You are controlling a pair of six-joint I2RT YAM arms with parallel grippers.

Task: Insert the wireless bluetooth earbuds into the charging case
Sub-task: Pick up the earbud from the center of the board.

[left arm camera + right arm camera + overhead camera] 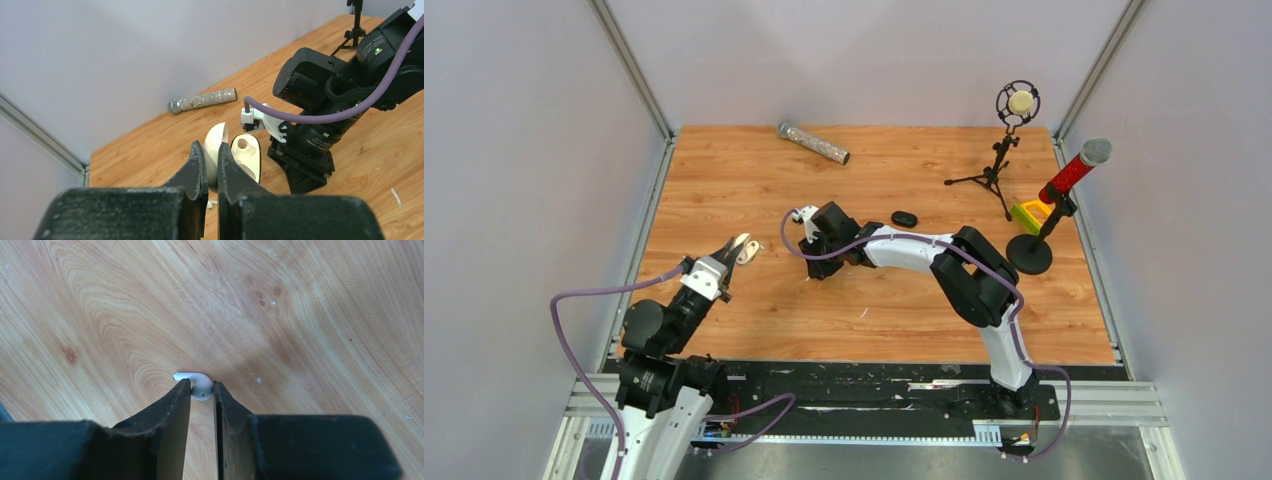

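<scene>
Both hands grip: case in the left, white earbud in the right.

The left hand (212,156) is closed narrow on the open whitish charging case (246,156), holding it above the table (724,180) at its left side, with the lid raised and an empty socket showing. Near the table's middle, the right hand (201,388) points down, its fingers drawn narrow against both sides of the white earbud (199,384); whether the earbud rests on the wood or is just clear of it cannot be told. A black roundish piece (905,218) lies on the table just beyond the right arm, apart from both hands.
</scene>
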